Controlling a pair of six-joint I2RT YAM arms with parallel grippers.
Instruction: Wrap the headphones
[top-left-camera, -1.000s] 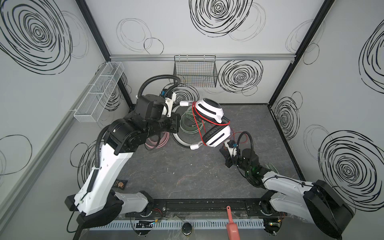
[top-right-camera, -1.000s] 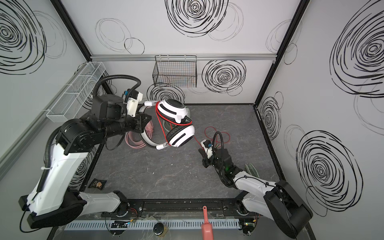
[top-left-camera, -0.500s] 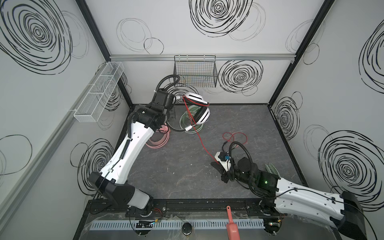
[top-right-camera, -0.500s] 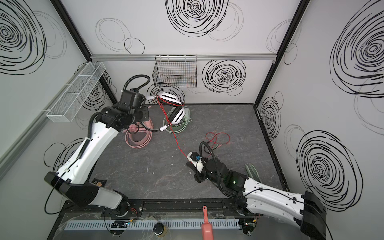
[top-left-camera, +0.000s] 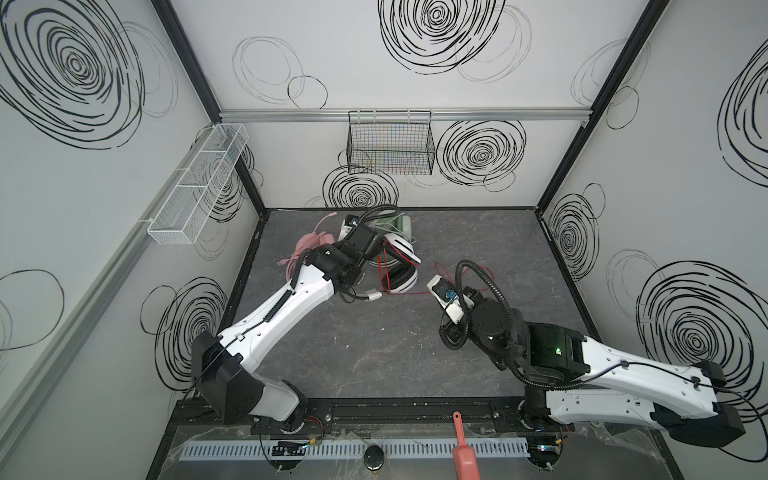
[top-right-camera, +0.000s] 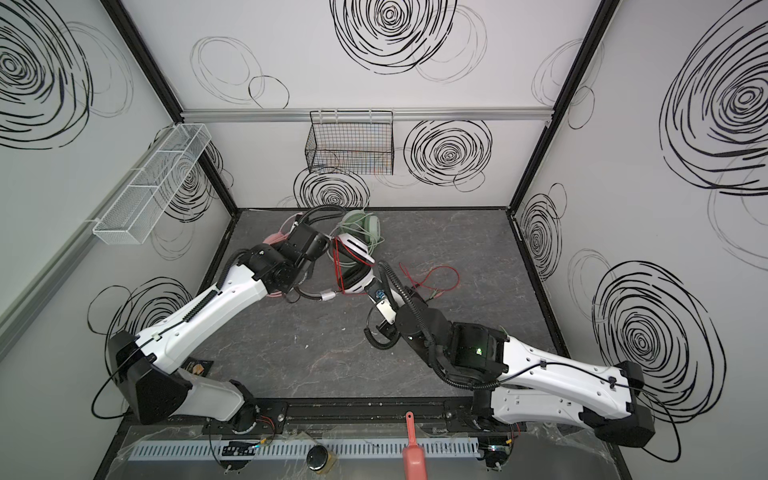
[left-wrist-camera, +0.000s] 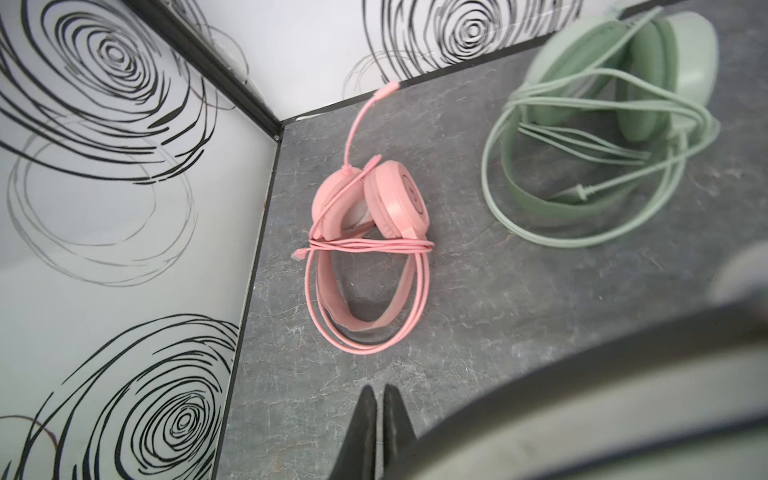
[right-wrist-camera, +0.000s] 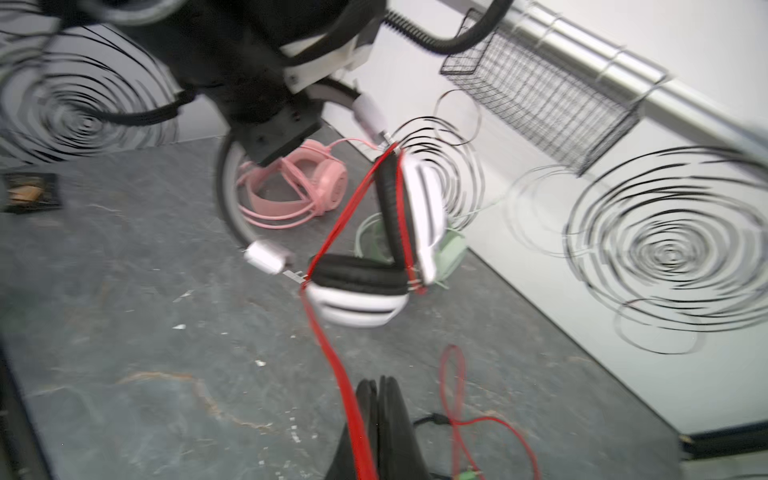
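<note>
Left gripper (left-wrist-camera: 377, 392) closed, arm stretched rearward, right gripper (right-wrist-camera: 377, 386) closed, arm angled inward

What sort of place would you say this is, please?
Probably an enclosed robot test cell: white wall panels with black swirls, a left arm and right arm on a front rail, and a wire basket on the back wall.

Three headsets (left-wrist-camera: 399, 199), two wire baskets (top-left-camera: 390, 149), two arms (top-left-camera: 282, 307)
</note>
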